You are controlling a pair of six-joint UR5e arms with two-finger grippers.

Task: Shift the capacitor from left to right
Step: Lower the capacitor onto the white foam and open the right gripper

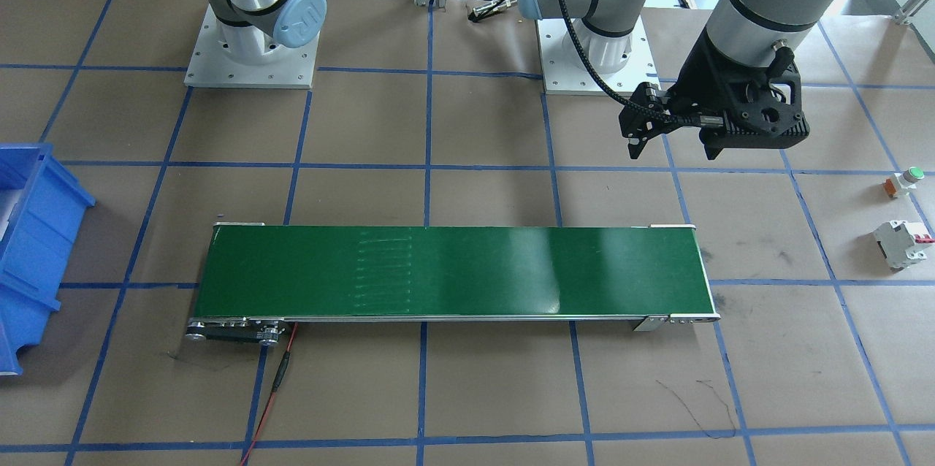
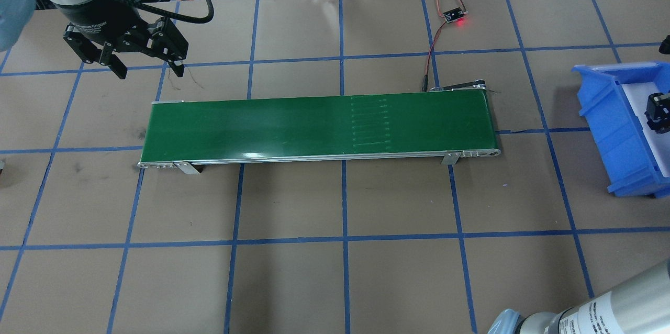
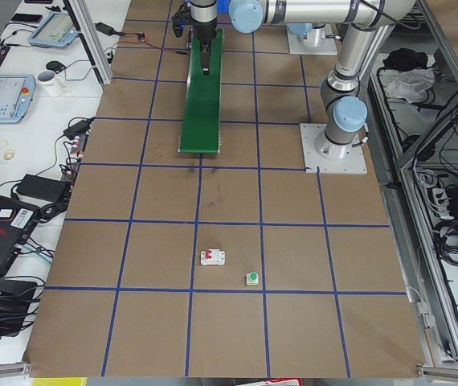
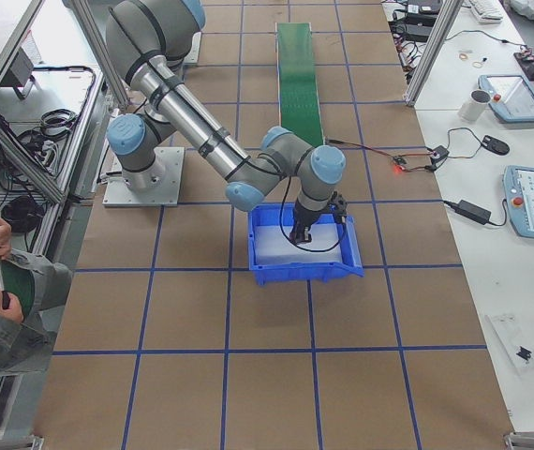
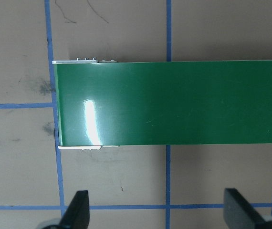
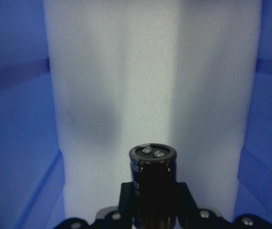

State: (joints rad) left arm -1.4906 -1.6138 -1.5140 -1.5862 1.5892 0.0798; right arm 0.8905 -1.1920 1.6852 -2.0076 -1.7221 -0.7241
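Observation:
The capacitor (image 6: 152,179), a stubby black cylinder with two silver terminals on its end, is held between my right gripper's (image 6: 154,202) fingers. My right gripper (image 2: 658,111) is shut on it inside the blue bin (image 2: 602,109), over the bin's white foam liner (image 6: 150,86). The right side view shows the gripper (image 4: 303,234) low in the bin (image 4: 347,267). My left gripper (image 2: 148,67) is open and empty, hovering beyond the green conveyor belt's (image 2: 314,127) left end. The left wrist view shows its open fingertips (image 5: 81,198) near that end of the belt (image 5: 174,102).
A white circuit breaker with a red lever (image 1: 903,243) and a green-capped push button (image 1: 904,181) lie on the table on my left. A small board with a red light (image 2: 454,15) and its wires sit behind the belt's right end.

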